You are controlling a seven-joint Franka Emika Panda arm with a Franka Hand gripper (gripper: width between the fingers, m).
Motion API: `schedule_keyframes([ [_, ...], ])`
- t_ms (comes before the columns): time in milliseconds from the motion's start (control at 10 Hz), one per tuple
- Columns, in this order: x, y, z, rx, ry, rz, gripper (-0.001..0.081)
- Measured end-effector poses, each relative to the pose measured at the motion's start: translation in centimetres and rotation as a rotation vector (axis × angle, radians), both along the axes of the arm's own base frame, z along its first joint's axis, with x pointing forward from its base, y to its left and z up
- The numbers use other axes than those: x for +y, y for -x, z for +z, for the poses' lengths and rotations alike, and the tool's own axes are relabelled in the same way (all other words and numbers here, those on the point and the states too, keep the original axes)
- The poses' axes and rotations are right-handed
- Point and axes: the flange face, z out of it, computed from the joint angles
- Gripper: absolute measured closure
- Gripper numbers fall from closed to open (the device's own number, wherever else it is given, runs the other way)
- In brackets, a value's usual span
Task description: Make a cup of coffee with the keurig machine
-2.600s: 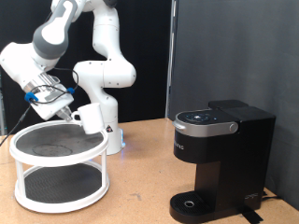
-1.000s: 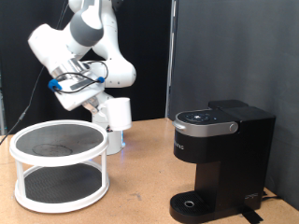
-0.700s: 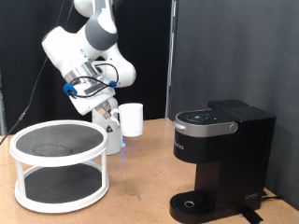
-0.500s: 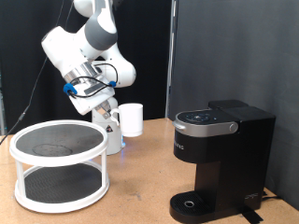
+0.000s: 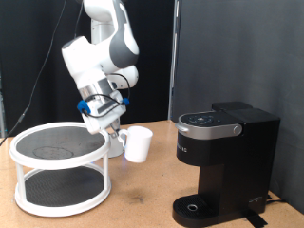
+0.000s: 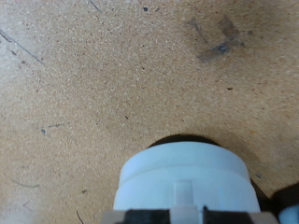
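My gripper (image 5: 118, 132) is shut on the handle side of the plain white cup (image 5: 139, 143) and holds it in the air, tilted, between the round rack and the keurig machine (image 5: 224, 163). The machine is matte black with its lid down and stands at the exterior view's right; its round drip base (image 5: 196, 207) is bare. In the wrist view the cup (image 6: 187, 181) fills the lower middle, over the brown tabletop (image 6: 93, 84). The fingertips are in front of the cup.
A white two-tier round rack (image 5: 59, 168) stands at the exterior view's left, both tiers bare. The arm's white base (image 5: 112, 141) is behind it. A black curtain hangs behind the table. A piece of tape (image 6: 215, 42) lies on the tabletop.
The arm has carried the cup from above the rack toward the exterior view's right, closer to the keurig machine. The cup is now tilted.
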Motion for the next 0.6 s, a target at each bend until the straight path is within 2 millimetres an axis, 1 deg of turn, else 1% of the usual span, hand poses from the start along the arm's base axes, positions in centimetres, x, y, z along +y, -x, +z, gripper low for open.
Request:
schedule_keyframes([
  [300,1.7,-1.2,-3.7,-0.030,0.002,0.003,0.0806],
  [600,3.7,-2.0,-6.3,-0.090,-0.018,0.024,0.0806],
])
